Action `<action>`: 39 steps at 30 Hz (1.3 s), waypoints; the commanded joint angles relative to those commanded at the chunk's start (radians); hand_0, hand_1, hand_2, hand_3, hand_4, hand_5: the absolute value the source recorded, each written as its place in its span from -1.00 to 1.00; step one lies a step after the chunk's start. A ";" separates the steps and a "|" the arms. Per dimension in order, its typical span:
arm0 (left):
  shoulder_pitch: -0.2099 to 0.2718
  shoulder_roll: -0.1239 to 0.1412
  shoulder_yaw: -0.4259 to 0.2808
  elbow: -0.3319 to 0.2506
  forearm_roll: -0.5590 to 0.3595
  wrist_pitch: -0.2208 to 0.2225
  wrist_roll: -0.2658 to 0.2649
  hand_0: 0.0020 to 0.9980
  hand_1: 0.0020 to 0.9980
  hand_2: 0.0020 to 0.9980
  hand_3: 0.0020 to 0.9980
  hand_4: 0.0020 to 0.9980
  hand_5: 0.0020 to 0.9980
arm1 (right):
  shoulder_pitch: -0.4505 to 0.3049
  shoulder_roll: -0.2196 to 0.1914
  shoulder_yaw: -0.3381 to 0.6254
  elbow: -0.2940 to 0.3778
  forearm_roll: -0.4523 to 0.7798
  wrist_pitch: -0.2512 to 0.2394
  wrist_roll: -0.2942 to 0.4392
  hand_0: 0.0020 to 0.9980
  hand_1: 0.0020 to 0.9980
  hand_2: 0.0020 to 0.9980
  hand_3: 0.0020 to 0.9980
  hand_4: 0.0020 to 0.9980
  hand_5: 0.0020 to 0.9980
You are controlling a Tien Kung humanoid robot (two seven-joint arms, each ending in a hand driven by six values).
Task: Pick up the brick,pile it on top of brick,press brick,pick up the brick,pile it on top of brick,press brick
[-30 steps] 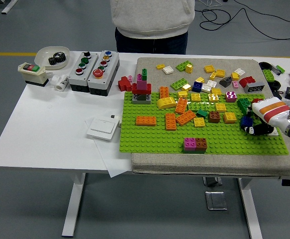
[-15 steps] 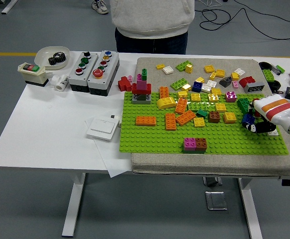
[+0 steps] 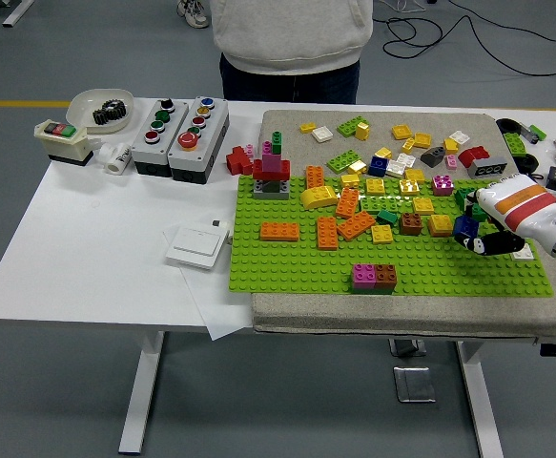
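Over baseplate (image 3: 392, 258) rt edge — right robot hand (image 3: 487, 234) pinching blue brick (image 3: 465, 227); lifted

Bright green studded baseplate (image 3: 392, 272) on grey-beige mat (image 3: 401, 310), white table (image 3: 115, 239). Magenta-and-brown brick pair (image 3: 374, 277); orange bricks (image 3: 279, 231); yellow bricks (image 3: 422, 204) scattered. White right hand (image 3: 506, 215) banded orange and red, black fingers, blue brick (image 3: 465, 227). Grey button boxes (image 3: 179, 138).
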 joint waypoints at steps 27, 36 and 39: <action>-0.003 0.004 0.003 0.000 -0.006 0.003 -0.003 0.42 0.45 0.52 0.23 0.45 0.38 | 0.015 -0.010 -0.140 0.328 0.009 0.152 -0.090 -0.68 -0.86 -0.68 -0.06 0.51 -0.18; -0.005 0.004 0.003 0.000 -0.005 0.003 -0.002 0.42 0.45 0.52 0.23 0.45 0.38 | 0.020 -0.008 -0.154 0.315 0.000 0.158 -0.091 -0.68 -0.86 -0.68 -0.06 0.52 -0.19; -0.006 0.004 0.003 0.000 -0.006 0.003 -0.002 0.42 0.45 0.52 0.24 0.46 0.38 | 0.023 -0.007 -0.158 0.308 -0.006 0.161 -0.090 -0.68 -0.86 -0.68 -0.06 0.53 -0.19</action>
